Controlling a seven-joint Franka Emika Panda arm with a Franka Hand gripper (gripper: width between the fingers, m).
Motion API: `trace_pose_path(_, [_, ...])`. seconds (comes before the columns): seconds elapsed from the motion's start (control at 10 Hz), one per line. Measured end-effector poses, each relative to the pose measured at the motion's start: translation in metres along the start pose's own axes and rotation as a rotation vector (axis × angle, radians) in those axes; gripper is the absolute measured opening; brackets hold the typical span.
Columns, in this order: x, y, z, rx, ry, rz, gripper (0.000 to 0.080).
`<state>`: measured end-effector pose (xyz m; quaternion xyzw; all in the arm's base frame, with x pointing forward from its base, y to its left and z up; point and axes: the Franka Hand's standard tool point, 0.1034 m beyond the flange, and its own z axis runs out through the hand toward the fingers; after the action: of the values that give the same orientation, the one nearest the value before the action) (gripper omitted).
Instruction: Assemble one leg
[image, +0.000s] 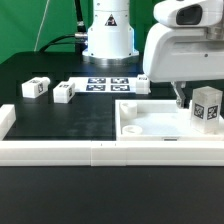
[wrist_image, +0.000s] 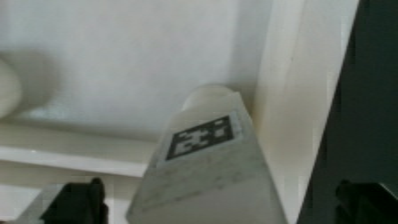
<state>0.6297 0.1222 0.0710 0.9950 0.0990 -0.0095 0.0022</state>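
The leg (image: 207, 107), a small white block with a square marker tag, stands upright on the corner of the flat white panel (image: 150, 122) at the exterior view's right. My gripper (image: 203, 98) straddles it from above. In the wrist view the leg (wrist_image: 210, 155) rises between my two dark fingers (wrist_image: 79, 202), with a narrow gap on each side, so the jaws are open around it and not touching. The gripper (wrist_image: 214, 208) holds nothing. The leg's foot and the corner recess are hidden.
Three more legs lie on the black table: two at the exterior view's left (image: 37, 88) (image: 65, 92) and one by the arm's base (image: 143, 83). The marker board (image: 108, 84) lies at the back. A long white rail (image: 60, 150) runs along the front.
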Motion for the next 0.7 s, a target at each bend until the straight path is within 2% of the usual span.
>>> trace_pose_path(0.1, [-0.0001, 0.0010, 0.0002, 0.000, 0.000, -0.058, 0.0649])
trace_pose_path(0.2, [-0.0001, 0.0007, 0.0002, 0.000, 0.000, -0.039, 0.0549])
trace_pose_path(0.3, [-0.0001, 0.0009, 0.0002, 0.000, 0.000, -0.039, 0.0549])
trace_pose_path(0.4, [-0.0001, 0.0009, 0.0002, 0.000, 0.000, -0.029, 0.0358])
trace_pose_path(0.5, [-0.0002, 0.0008, 0.0003, 0.001, -0.001, 0.006, 0.0290])
trace_pose_path(0.7, [-0.0007, 0.0001, 0.0011, 0.003, 0.000, 0.103, 0.0290])
